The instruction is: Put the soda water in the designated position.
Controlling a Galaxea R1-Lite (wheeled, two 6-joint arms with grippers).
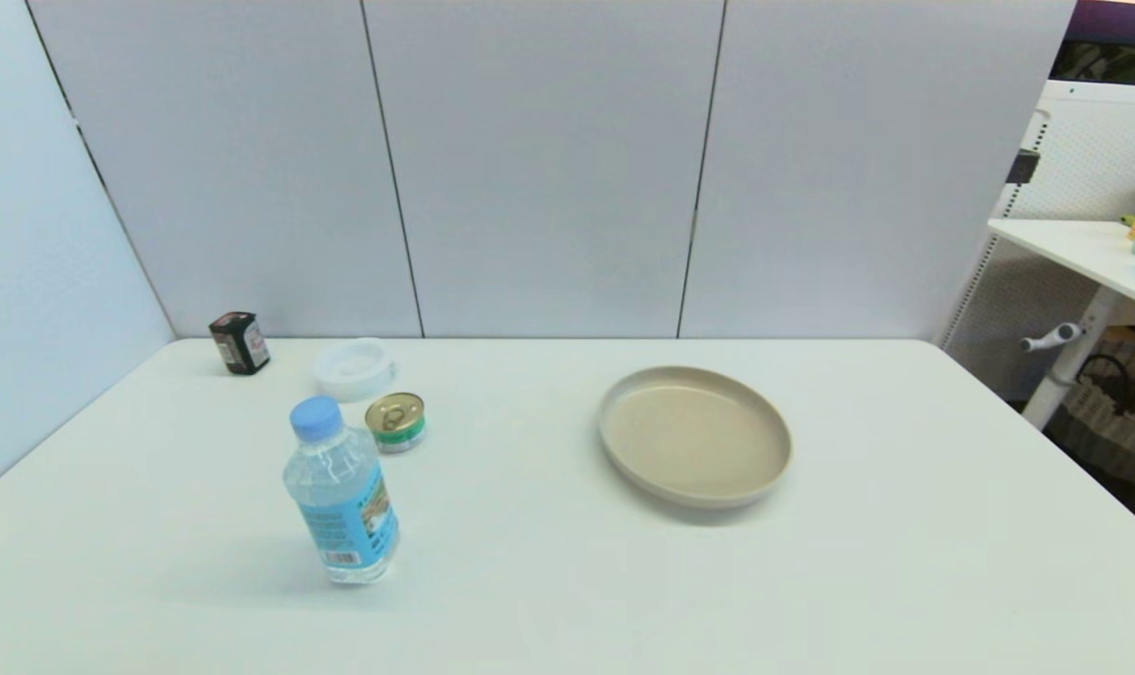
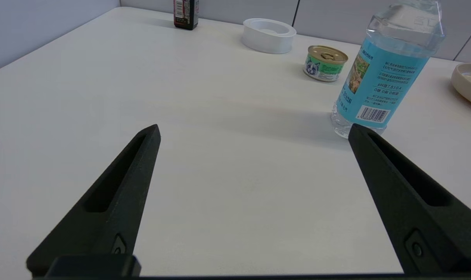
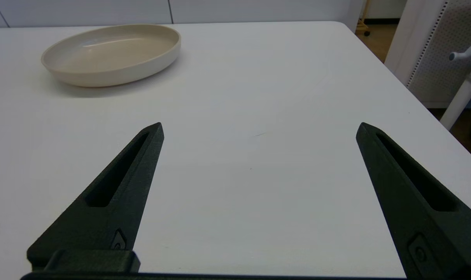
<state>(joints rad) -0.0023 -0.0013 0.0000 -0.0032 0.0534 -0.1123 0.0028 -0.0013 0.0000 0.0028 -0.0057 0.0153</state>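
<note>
The soda water stands upright on the left half of the table, a clear bottle with a light blue cap and blue label. In the left wrist view the soda water rises just beyond one fingertip of my left gripper, which is open and holds nothing. My right gripper is open over bare table, with the beige plate some way beyond it. Neither arm shows in the head view. The beige plate lies right of centre.
Behind the bottle sit a gold-topped green tin can, a white ring-shaped dish and a small black jar near the back wall. A white side table stands beyond the table's right edge.
</note>
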